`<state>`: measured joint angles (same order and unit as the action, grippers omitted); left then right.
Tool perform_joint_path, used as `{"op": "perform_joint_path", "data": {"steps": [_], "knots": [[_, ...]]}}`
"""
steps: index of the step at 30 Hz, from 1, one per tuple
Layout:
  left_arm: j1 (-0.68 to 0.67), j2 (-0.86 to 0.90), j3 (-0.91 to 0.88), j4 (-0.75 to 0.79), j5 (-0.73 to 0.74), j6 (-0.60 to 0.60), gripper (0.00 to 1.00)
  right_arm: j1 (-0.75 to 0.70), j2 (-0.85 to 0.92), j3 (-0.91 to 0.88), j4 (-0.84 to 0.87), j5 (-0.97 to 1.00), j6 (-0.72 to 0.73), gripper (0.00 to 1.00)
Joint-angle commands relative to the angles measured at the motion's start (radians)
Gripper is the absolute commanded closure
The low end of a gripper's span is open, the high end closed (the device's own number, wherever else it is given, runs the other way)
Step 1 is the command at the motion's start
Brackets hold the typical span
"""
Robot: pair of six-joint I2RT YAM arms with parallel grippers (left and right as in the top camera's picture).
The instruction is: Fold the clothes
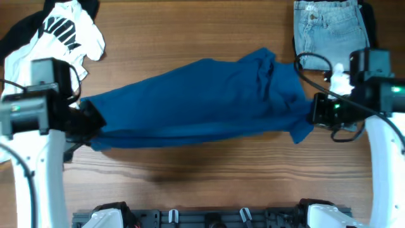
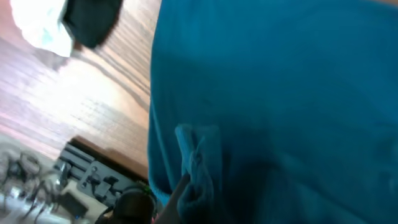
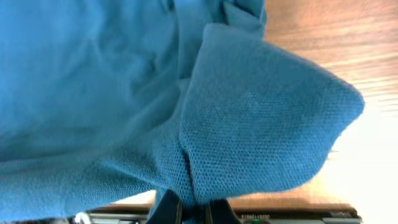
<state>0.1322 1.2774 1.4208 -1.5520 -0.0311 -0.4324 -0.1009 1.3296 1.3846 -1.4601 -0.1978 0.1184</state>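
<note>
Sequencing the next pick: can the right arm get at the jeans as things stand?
Probably not yet. The right end effector is shut on the shirt, so it's occupied. Otherwise the way looks free: the jeans lie uncovered close behind it.

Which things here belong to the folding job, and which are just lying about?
Job: blue shirt, held by left gripper and right gripper; white striped top; black piece; jeans.
Lying about: black rail along the near edge.
</note>
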Motion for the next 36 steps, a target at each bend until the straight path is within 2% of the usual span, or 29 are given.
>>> {"op": "perform_joint_path", "data": {"steps": [1,5,8,14,18,19,20,21,23,25,29,30,33,36], "knots": [[0.008,0.024,-0.172,0.140,0.005,-0.049,0.96,-0.005,0.031,-0.092,0.094,-0.004,0.013,0.96],[0.008,0.084,-0.340,0.419,0.005,-0.058,0.96,-0.004,0.142,-0.130,0.263,-0.018,-0.023,0.96],[0.007,0.157,-0.407,0.559,0.004,-0.081,0.96,0.015,0.254,-0.130,0.357,-0.039,-0.040,0.96],[0.007,0.330,-0.424,0.661,0.005,-0.081,0.96,0.058,0.463,-0.130,0.464,-0.039,-0.039,0.96],[0.005,0.397,-0.425,0.674,0.005,-0.081,0.96,0.059,0.528,-0.130,0.480,-0.038,-0.040,0.94],[0.004,0.406,-0.424,0.674,0.005,-0.081,0.88,0.058,0.529,-0.130,0.487,-0.038,-0.040,0.76],[0.004,0.406,-0.424,0.674,0.005,-0.081,0.69,0.058,0.527,-0.126,0.494,-0.038,-0.040,0.58],[0.005,0.406,-0.424,0.678,0.005,-0.081,0.41,0.058,0.525,-0.116,0.495,-0.039,-0.040,0.49],[0.006,0.404,-0.423,0.691,0.004,-0.080,0.15,0.058,0.525,-0.051,0.470,-0.039,-0.051,0.45],[0.011,0.404,-0.396,0.687,-0.007,-0.076,0.00,0.058,0.525,0.062,0.421,-0.039,-0.067,0.38],[0.012,0.377,-0.211,0.626,-0.026,-0.016,0.00,0.059,0.525,0.346,0.357,-0.043,-0.140,0.14],[0.012,0.373,-0.172,0.620,-0.025,-0.005,0.00,0.059,0.525,0.399,0.360,-0.046,-0.153,0.12],[0.013,0.385,-0.076,0.670,-0.011,0.116,0.00,0.059,0.527,0.461,0.454,-0.048,-0.181,0.09],[0.024,0.456,-0.076,0.705,-0.011,0.142,0.00,0.059,0.562,0.461,0.539,-0.103,-0.217,0.09]]}}
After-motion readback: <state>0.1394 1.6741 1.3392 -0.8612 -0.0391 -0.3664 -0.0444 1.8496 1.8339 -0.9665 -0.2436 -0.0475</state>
